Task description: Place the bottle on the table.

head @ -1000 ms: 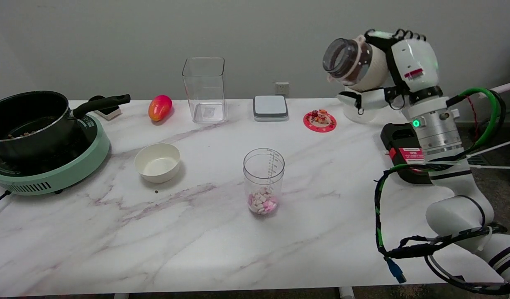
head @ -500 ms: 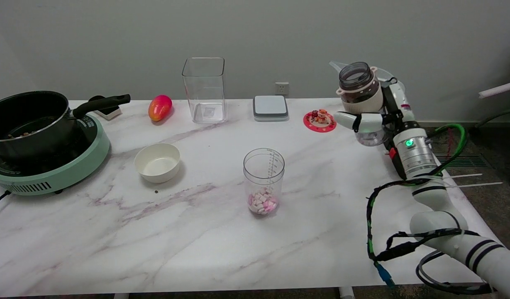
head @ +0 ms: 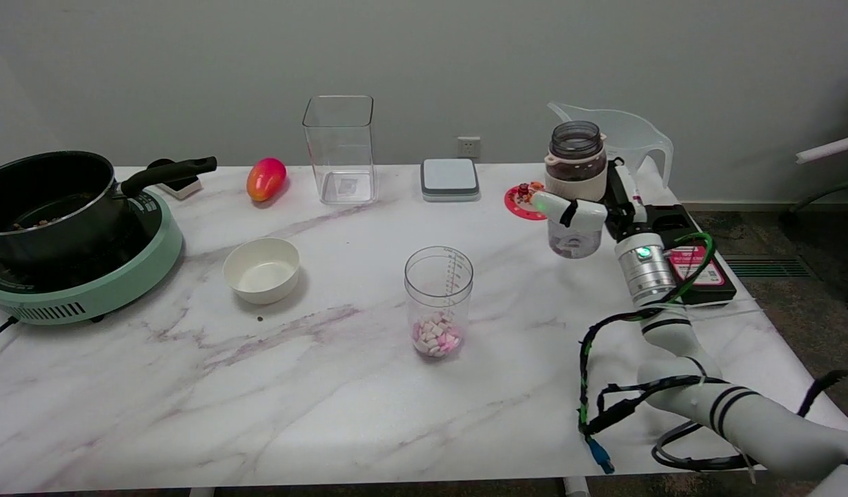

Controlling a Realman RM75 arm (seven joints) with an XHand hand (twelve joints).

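At the worktop's (head: 327,414) left edge you have a black pot (head: 47,200) on a green induction cooker (head: 85,290), then a white bowl (head: 261,270), with a mango (head: 265,179) and a clear square container (head: 340,149) along the far edge. A measuring cup (head: 438,300) holding pink and white pieces stands mid-worktop. Near the right end your right hand (head: 589,210) grips the bottle (head: 574,190) upright, just beside a red coaster (head: 522,204); a black device (head: 693,266) lies by the right edge.
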